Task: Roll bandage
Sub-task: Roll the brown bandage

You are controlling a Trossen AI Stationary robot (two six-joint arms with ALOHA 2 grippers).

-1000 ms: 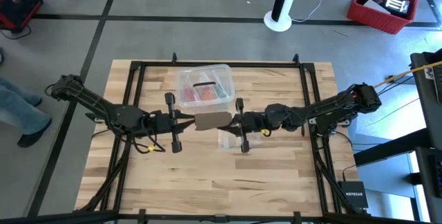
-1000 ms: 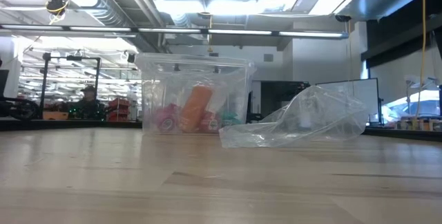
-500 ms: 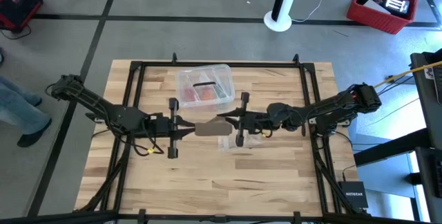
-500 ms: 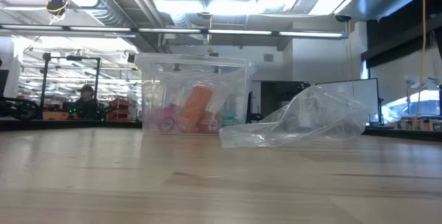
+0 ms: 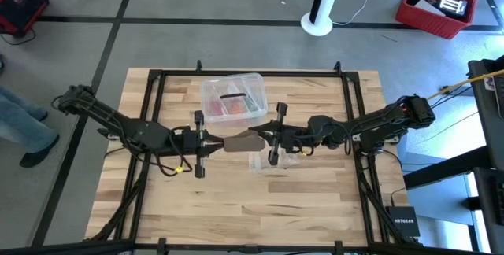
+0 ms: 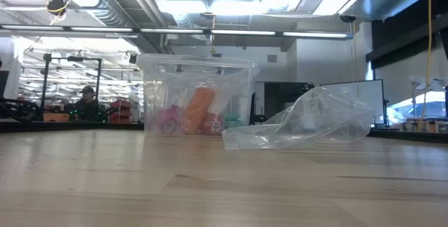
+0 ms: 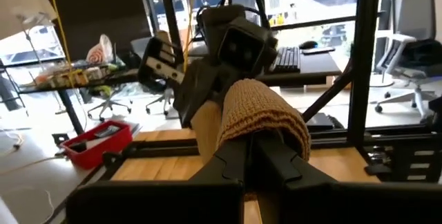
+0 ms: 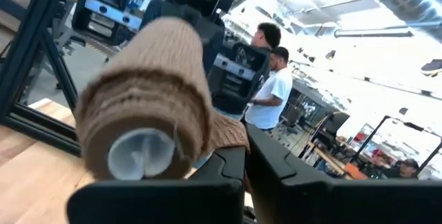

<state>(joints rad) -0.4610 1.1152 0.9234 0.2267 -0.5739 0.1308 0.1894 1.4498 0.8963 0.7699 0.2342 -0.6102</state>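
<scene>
The tan bandage (image 5: pixel 236 142) hangs above the table's middle, spanning the gap between my two grippers. My left gripper (image 5: pixel 211 141) is shut on its left end, my right gripper (image 5: pixel 257 137) on its right end. In the right wrist view the bandage is a wound roll (image 8: pixel 148 110) with a pale core (image 8: pixel 140 152), beside my right gripper (image 8: pixel 243 160). In the left wrist view the fabric (image 7: pixel 264 113) lies folded over my left gripper (image 7: pixel 257 156). The low view shows neither the bandage nor a gripper. My left gripper pinches the bandage's left end (image 7: pixel 257 131) between its two fingers, coming level from the table's left. The fabric folds over the fingertips. The bandage is lifted clear of the table. My right gripper pinches a flap of fabric (image 8: pixel 222 135) at the roll's side between its two fingers, coming about level from the table's right. The roll sits beside the fingers, along them. It is lifted clear of the table.
A clear plastic box (image 5: pixel 232 100) with red and orange contents stands just beyond the grippers, toward the far edge. A crinkled clear plastic bag (image 5: pixel 266 160) lies on the table below my right gripper. People stand in the room beyond the table.
Both grippers have rolled about their own axes while staying in place, the right one much more. The bandage between them has twisted and looks narrower than before, still clear of the table.
</scene>
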